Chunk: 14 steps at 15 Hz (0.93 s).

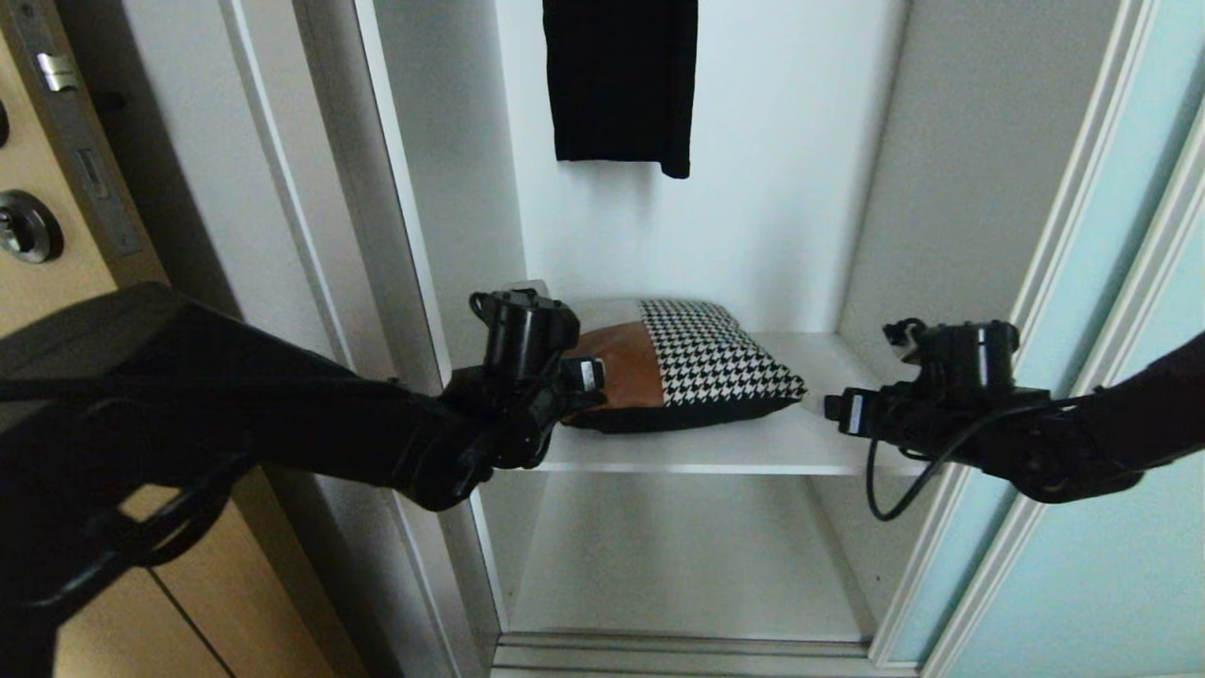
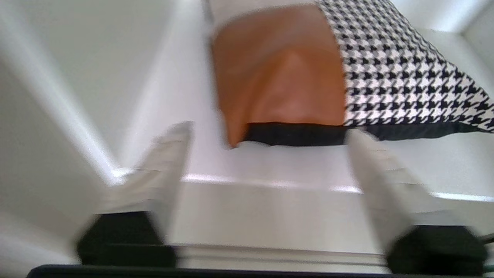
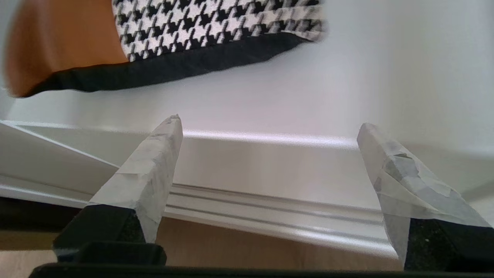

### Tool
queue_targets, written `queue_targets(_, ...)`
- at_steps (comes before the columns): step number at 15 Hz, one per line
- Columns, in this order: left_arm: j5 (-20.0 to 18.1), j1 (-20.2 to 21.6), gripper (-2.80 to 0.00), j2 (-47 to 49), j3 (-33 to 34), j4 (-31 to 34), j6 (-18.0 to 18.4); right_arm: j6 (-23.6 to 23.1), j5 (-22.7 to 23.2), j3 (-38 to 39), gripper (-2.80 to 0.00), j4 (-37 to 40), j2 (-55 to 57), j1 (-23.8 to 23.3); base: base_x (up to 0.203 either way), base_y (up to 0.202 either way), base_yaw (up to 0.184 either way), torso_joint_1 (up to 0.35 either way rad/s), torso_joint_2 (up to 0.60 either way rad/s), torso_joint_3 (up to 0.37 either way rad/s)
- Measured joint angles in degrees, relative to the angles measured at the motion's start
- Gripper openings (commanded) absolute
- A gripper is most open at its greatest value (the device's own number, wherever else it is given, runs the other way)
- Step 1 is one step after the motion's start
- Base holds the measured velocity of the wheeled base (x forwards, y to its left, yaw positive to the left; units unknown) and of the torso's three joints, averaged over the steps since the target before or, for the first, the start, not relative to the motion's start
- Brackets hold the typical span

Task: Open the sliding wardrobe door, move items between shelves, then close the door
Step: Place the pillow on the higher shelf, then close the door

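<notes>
The sliding wardrobe door (image 1: 1083, 527), pale aqua glass, stands slid to the right and the wardrobe is open. The houndstooth, tan and white cushion (image 1: 697, 367) lies flat on the upper white shelf (image 1: 810, 443); a lower shelf (image 1: 678, 556) lies bare beneath. My left gripper (image 1: 579, 381) is open at the cushion's front left corner, just before the shelf edge. In the left wrist view the gripper (image 2: 269, 129) holds nothing, and the cushion (image 2: 289, 69) lies beyond it. My right gripper (image 1: 847, 411) is open and empty at the shelf's front right, apart from the cushion (image 3: 193, 23).
A plain black garment (image 1: 621, 80) hangs above the cushion at the back. A light-brown wooden door with a lock plate (image 1: 38, 188) stands at the left. The wardrobe's bottom track (image 1: 678, 654) runs along the front, with wooden floor (image 3: 231, 247) before it.
</notes>
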Motion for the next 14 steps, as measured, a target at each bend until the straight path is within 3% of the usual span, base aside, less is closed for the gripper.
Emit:
queue_targets(4, 1.6, -0.3, -2.80, -15.5, 12.9, 1.1, 2.4, 0.3, 0.0, 13.4, 0.00, 0.7, -15.0, 0.3, 0.000, 0.000, 0.000, 0.000, 0.00, 0.000)
queue_targets(5, 2.5, -0.2, -2.80, -19.7, 17.0, 1.2, 3.6, 0.4, -0.1, 16.6, -2.80, 1.0, -18.9, 0.3, 0.000, 0.000, 0.000, 0.000, 0.00, 0.000)
queue_targets(8, 8.0, 1.5, -2.80, -30.6, 26.9, 1.1, 5.7, 0.4, -0.3, 23.0, -2.80, 4.2, -29.4, 0.5, 0.000, 0.000, 0.000, 0.000, 0.00, 0.000)
queue_targets(14, 17.9, 7.2, -2.80, -47.4, 42.6, 1.0, 6.1, 0.2, -0.5, 29.4, -2.80, 19.6, -51.3, 1.4, 0.000, 0.000, 0.000, 0.000, 0.00, 0.000)
